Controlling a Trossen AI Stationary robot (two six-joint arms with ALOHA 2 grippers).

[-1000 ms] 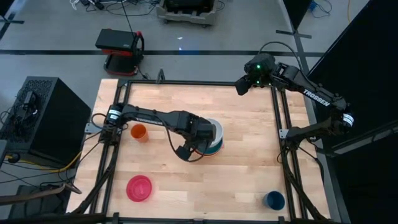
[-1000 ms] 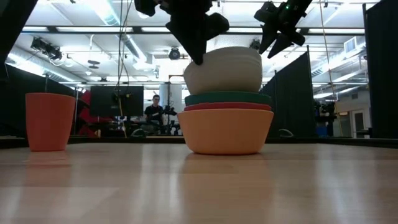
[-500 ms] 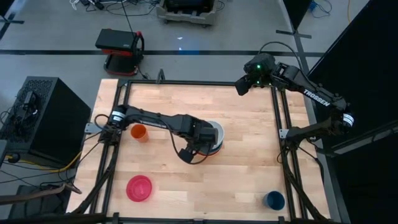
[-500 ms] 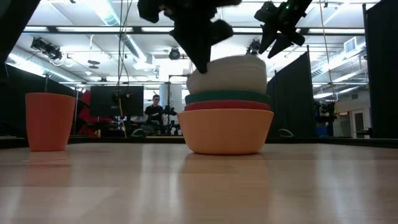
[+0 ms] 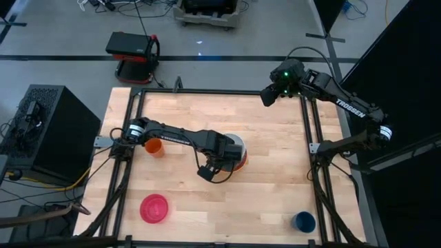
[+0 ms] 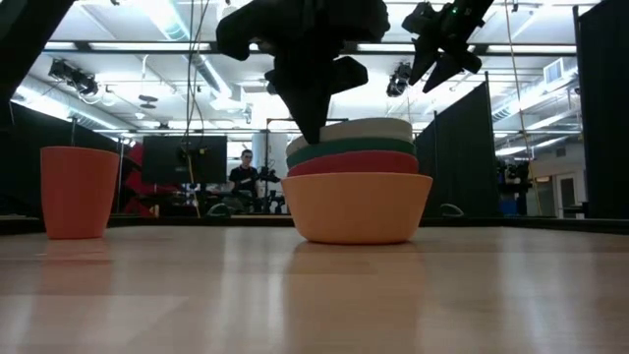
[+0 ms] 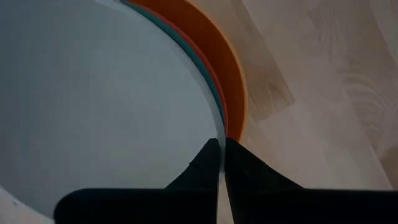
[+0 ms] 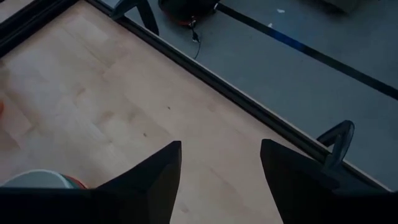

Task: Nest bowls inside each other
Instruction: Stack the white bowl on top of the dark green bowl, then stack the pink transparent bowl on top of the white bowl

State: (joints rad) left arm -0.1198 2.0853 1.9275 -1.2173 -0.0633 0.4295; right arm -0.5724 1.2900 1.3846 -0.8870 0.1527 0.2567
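Note:
Mid-table stands a stack of bowls: light orange [image 6: 356, 206] at the bottom, red-orange [image 6: 366, 163], then teal [image 6: 359, 147]. The white bowl [image 6: 371, 129] sits on top, sunk in so that only its upper band shows, slightly tilted. My left gripper [image 6: 314, 133] is shut on it at the stack's near-left side [image 5: 219, 162]. A magenta-pink bowl [image 5: 154, 208] rests alone near the table's near left. My right gripper [image 5: 265, 96] hangs open high over the far right corner, nothing between its fingers [image 8: 217, 180]. My left gripper pinches the white bowl's rim [image 7: 216, 127] between its two fingers, one inside the bowl and one outside. The fingers come from above, pointing down. The bowl lies in the teal bowl, a little tilted.
A small orange cup [image 5: 154, 145] stands at the table's left, and a dark blue cup [image 5: 303, 221] at the near right corner. A black metal frame [image 5: 207, 91] runs around the table. Bare wood lies between the stack and the near edge.
My left gripper has gone down with the white bowl. The bowl stood high and tilted above the teal bowl; now it has sunk into the stack with only its upper band showing.

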